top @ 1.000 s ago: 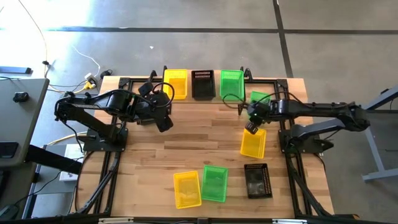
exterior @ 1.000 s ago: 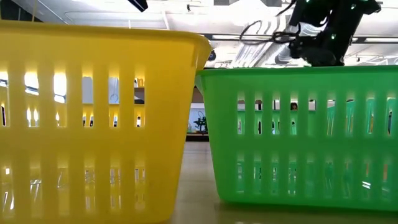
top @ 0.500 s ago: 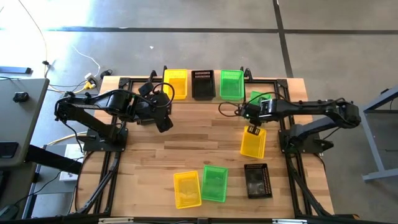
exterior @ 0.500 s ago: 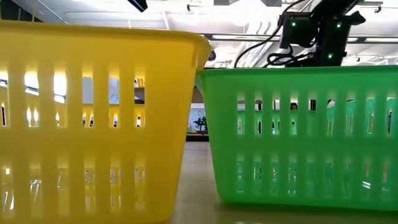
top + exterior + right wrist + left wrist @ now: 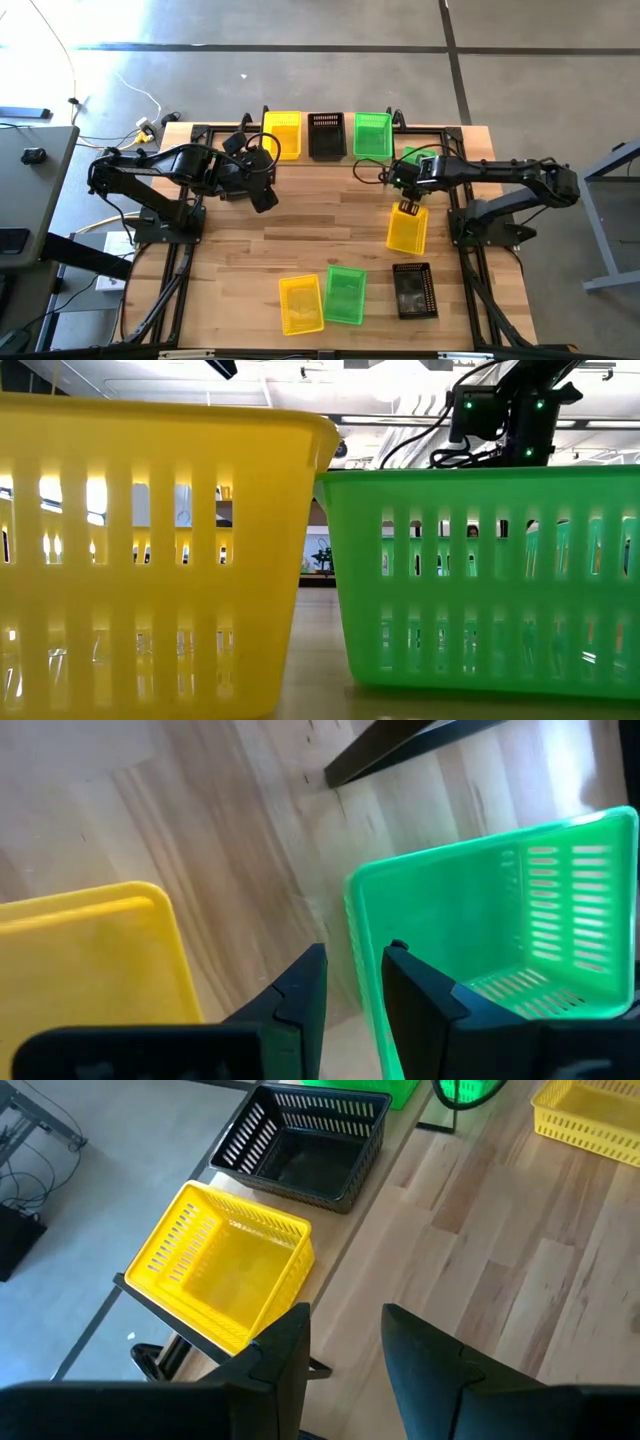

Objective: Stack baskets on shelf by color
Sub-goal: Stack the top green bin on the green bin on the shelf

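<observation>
We see the left gripper (image 5: 265, 196) hovering over bare tabletop (image 5: 320, 215) near the shelf (image 5: 330, 152), its fingers (image 5: 285, 1355) apart and empty. On the shelf sit a yellow basket (image 5: 283, 133), a black basket (image 5: 327, 134) and a green basket (image 5: 373, 134) in a row. The right gripper (image 5: 352, 982) has its fingers straddling the rim of a second green basket (image 5: 500, 910) beside the shelf's right end, with a narrow gap; just beside lies a yellow basket on the table (image 5: 407, 228). Nearer the front edge lie a third yellow basket (image 5: 301, 303), a third green basket (image 5: 345, 293) and another black basket (image 5: 412, 290).
</observation>
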Robot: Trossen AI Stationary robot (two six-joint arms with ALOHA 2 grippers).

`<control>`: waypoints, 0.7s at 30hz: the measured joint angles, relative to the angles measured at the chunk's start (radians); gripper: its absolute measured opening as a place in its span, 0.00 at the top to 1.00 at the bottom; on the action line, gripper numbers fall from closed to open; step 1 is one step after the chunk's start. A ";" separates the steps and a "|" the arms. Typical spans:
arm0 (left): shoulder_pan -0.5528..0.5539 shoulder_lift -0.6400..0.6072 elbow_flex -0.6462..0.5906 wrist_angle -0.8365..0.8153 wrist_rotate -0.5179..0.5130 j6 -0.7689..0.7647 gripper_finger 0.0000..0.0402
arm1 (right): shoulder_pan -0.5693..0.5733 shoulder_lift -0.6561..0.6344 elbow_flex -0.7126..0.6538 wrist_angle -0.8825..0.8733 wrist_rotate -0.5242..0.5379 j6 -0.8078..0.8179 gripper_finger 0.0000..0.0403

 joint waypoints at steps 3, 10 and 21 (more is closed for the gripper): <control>0.000 0.000 0.000 0.000 0.000 0.000 0.71 | 0.002 0.012 0.000 0.002 -0.002 -0.019 0.79; 0.000 0.000 0.000 0.000 -0.003 0.000 0.71 | 0.003 0.112 -0.001 0.011 0.042 -0.033 0.79; 0.000 0.000 0.000 -0.001 0.001 -0.008 0.71 | -0.013 0.203 -0.001 0.010 0.051 -0.043 0.80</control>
